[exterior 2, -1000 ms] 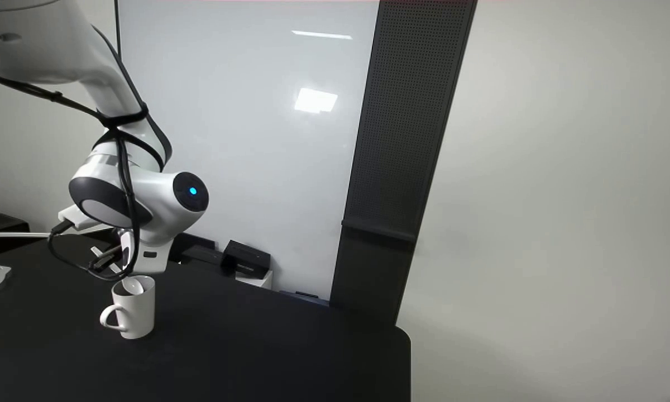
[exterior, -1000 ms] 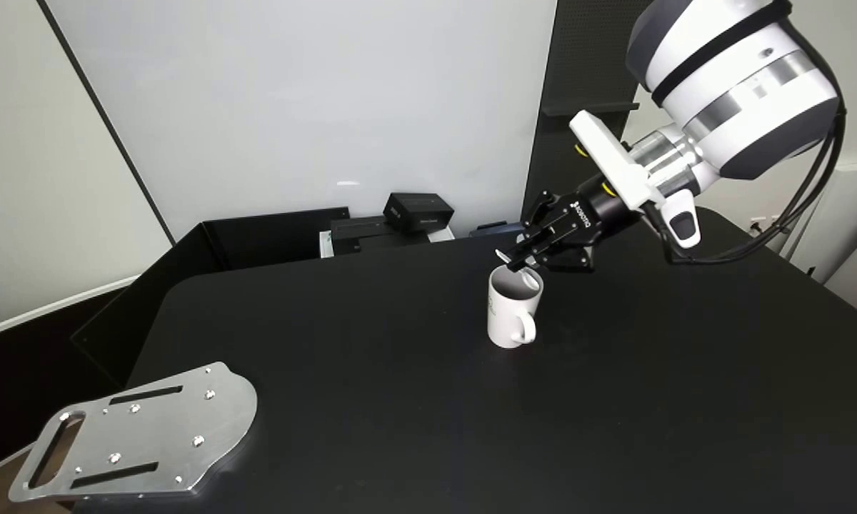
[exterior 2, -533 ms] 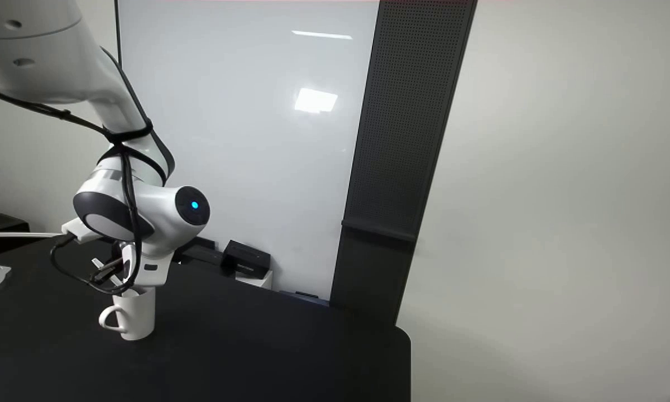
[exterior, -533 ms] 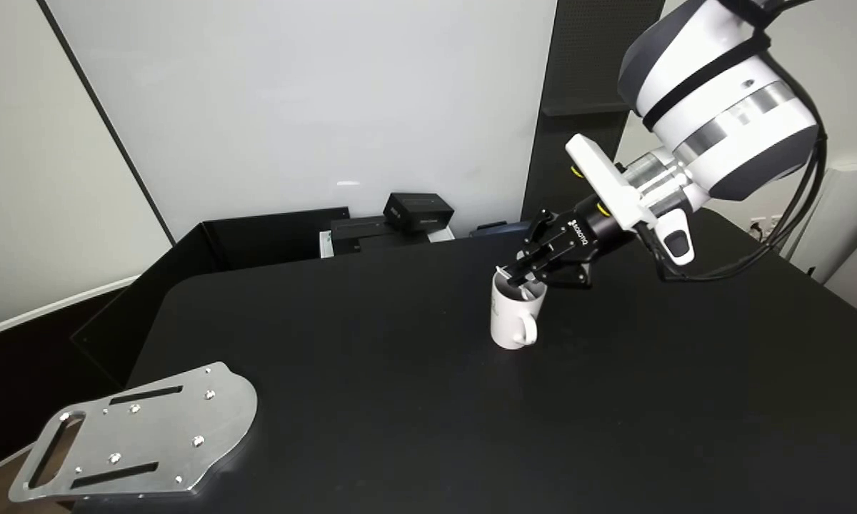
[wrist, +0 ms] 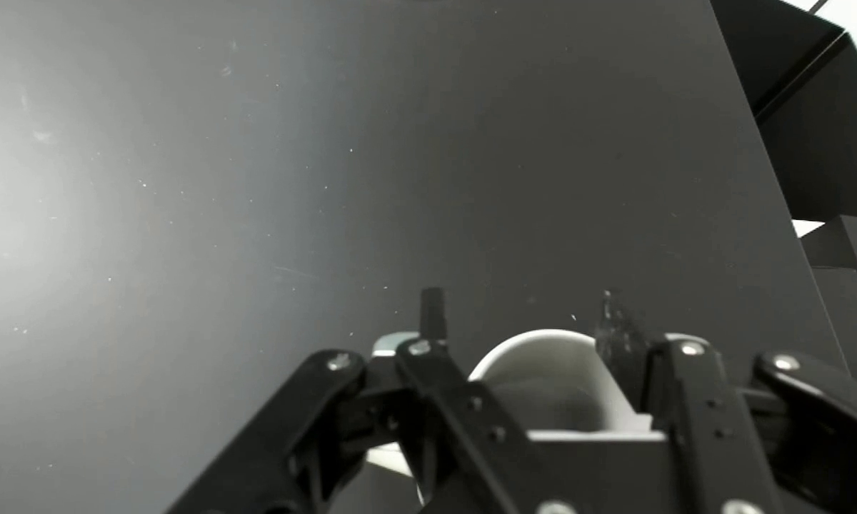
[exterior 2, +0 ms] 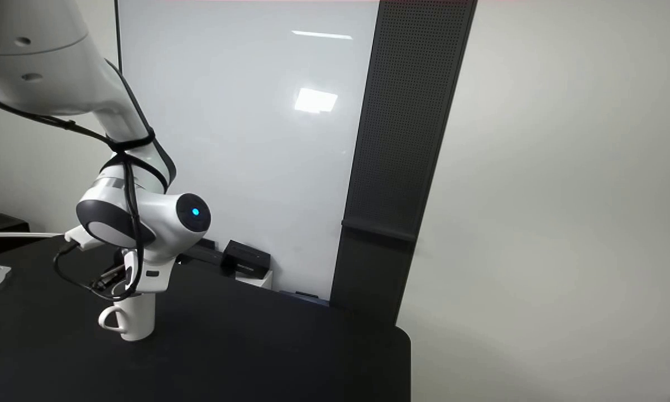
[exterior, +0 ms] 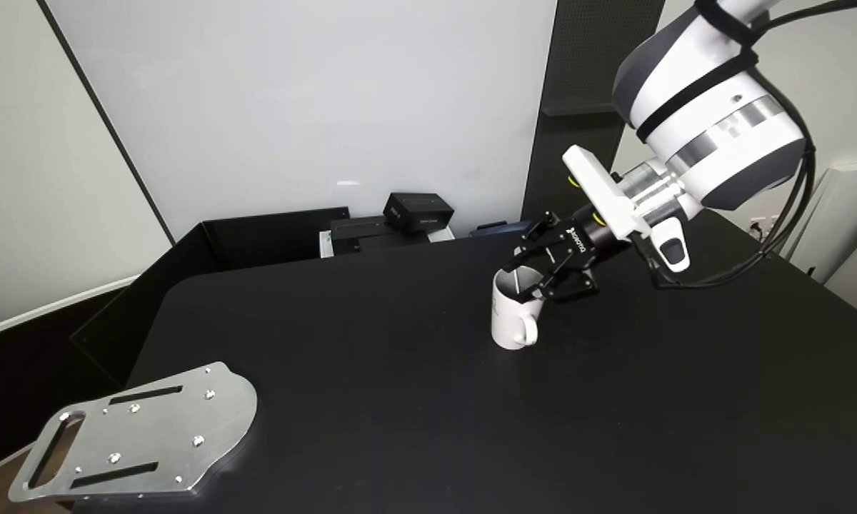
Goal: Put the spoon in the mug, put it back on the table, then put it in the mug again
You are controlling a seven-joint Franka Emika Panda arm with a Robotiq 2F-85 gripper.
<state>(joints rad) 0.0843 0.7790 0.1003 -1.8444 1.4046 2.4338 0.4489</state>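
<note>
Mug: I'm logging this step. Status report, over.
End effector open, at mouth of mug. Spoon in mug, unheld. One finger overlaps mug's rim in wrist view; contact unclear.

A broad, matte black table (exterior: 371, 400) formed the support; a rounded corner appeared in both exterior views, and the wrist view showed pale specks, faint scratches and a wide sheen on its surface. A white mug (exterior: 508, 314) stood upright on the table, its base flat against the surface and its handle projecting from one side. Well apart from the mug, a grey metal plate (exterior: 153, 435), pierced by slots and dotted with bright bolt heads, lay at the table's edge, one end extending past that edge.
</note>
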